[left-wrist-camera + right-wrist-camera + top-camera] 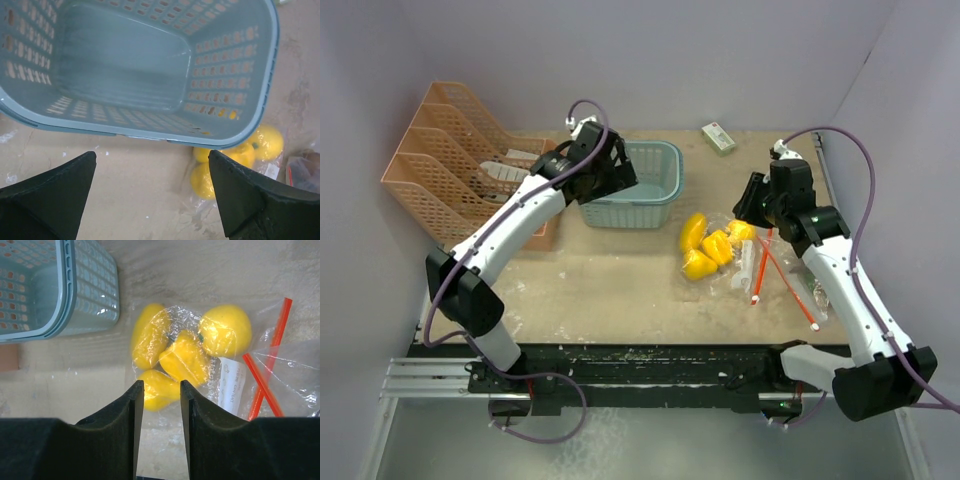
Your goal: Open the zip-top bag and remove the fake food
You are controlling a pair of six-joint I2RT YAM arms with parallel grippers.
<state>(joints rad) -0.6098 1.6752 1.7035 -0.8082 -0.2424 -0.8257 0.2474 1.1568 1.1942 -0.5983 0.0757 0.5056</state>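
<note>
Several glossy yellow fake food pieces (705, 247) lie inside the clear zip-top bag (775, 272) with red zip strips, right of the table's middle. My right gripper (750, 205) hovers over the bag's far side. In the right wrist view its jaws (161, 385) stand narrowly apart with nothing between them, and the fake food (187, 357) and the bag (290, 375) lie below them. My left gripper (612, 168) hangs wide open beside the blue basket (630, 212). The left wrist view shows its fingertips (90, 162) empty, with the fake food (250, 152) past the basket's corner.
The blue basket (125, 65) (90, 290) stands at the back centre. An orange file rack (445, 160) fills the back left. A small white-green box (718, 137) lies at the back right. Grey walls enclose the table on three sides.
</note>
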